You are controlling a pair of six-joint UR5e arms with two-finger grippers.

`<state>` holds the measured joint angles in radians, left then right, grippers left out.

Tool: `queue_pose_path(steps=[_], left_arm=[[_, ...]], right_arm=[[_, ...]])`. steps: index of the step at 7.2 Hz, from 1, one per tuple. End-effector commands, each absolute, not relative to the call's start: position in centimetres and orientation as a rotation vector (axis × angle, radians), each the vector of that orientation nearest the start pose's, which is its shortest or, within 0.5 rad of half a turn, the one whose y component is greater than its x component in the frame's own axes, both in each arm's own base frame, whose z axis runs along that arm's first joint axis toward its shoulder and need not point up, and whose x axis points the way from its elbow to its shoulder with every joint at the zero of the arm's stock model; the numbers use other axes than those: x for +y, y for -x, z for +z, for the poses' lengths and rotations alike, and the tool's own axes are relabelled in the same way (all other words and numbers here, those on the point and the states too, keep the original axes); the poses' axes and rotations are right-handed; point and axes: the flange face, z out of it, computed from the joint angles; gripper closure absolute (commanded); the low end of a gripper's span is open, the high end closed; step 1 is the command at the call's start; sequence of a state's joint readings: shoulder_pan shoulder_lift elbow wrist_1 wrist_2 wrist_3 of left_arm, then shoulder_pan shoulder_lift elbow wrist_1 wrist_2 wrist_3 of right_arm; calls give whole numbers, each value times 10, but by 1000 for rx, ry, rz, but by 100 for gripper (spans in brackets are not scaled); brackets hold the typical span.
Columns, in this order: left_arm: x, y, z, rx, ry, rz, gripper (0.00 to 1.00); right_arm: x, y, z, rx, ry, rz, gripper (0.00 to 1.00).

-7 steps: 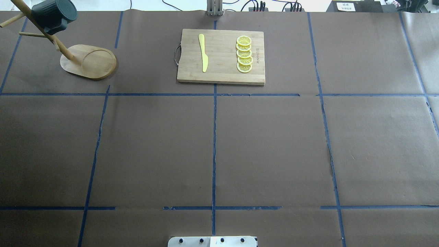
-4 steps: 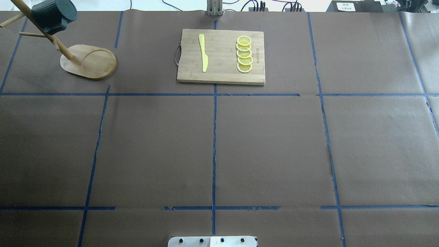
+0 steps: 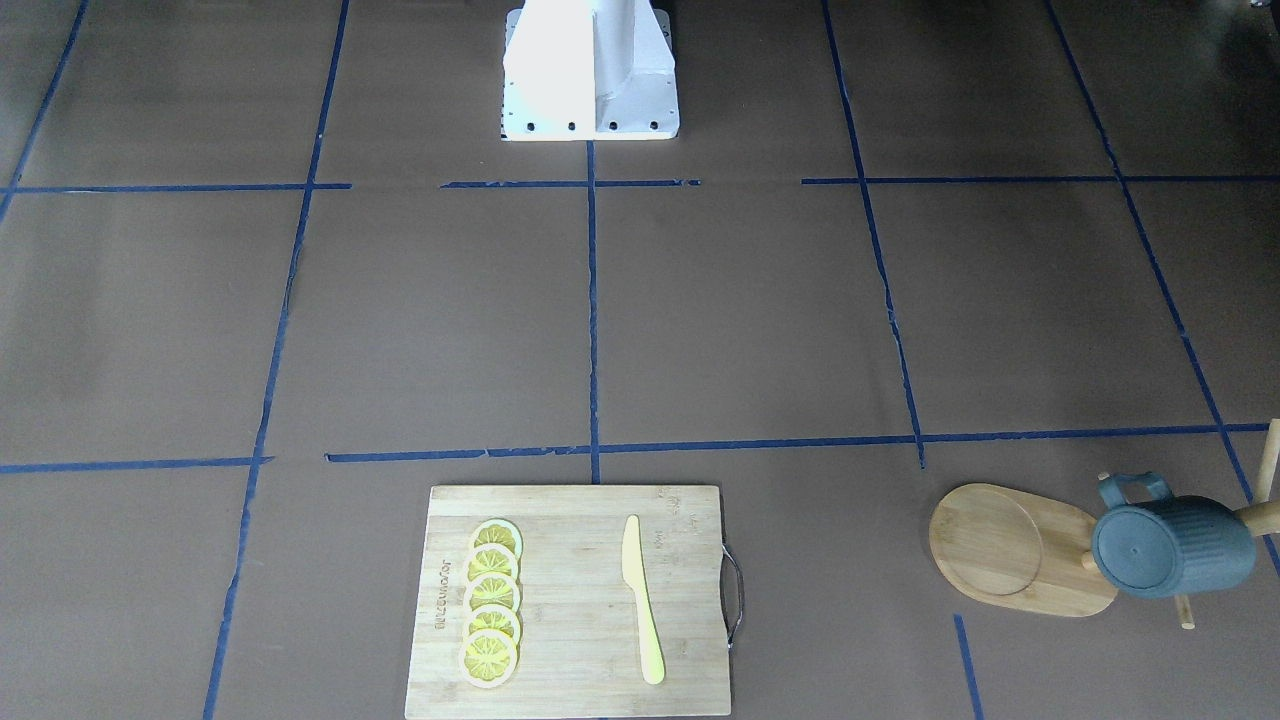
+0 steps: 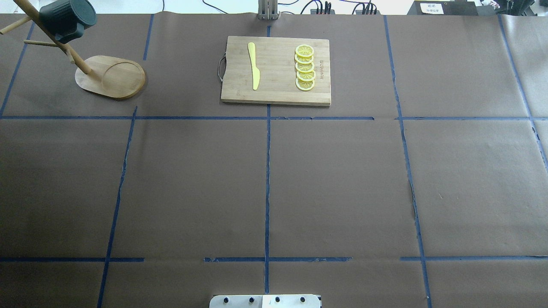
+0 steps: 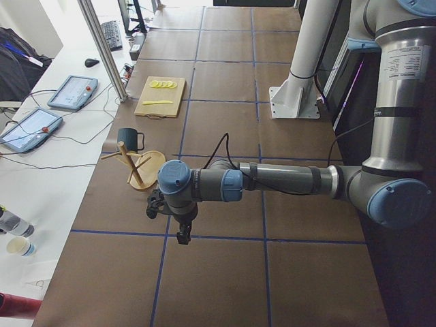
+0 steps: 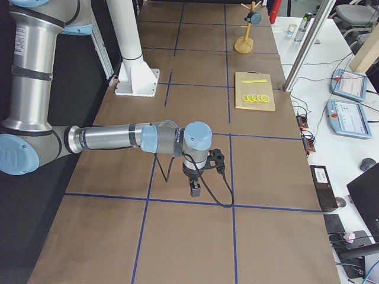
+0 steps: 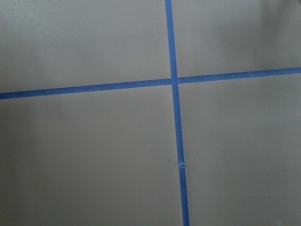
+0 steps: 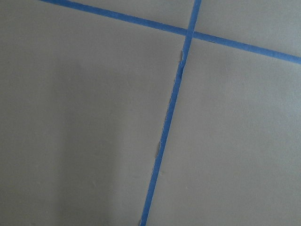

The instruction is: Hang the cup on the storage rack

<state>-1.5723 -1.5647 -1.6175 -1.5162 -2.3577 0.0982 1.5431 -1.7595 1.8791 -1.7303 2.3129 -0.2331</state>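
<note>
Cup (image 4: 64, 21) hangs tilted on storage rack (image 4: 122, 79); cutting board (image 4: 278, 92) well apart.

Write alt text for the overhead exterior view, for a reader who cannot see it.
A dark blue-grey mug hangs on a bamboo mug tree at far left. At far centre, a wooden cutting board holds a yellow knife and five lemon slices.

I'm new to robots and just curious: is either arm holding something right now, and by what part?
Nothing seems held: the cup hangs on the storage rack, far from the left gripper and right gripper, neither carrying anything visible.
</note>
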Motion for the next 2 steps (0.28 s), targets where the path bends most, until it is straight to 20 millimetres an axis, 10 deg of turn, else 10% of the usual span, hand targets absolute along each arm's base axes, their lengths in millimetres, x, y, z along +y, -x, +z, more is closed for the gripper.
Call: queue_pose_path(steps=[1,2], left_arm=[[-488,64,644,787,-26,86,0],[-488,64,644,787,-26,86,0]], right_arm=[[-408,-54,611,-743,-36,-235,0],[-408,-54,611,-743,-36,-236,0]])
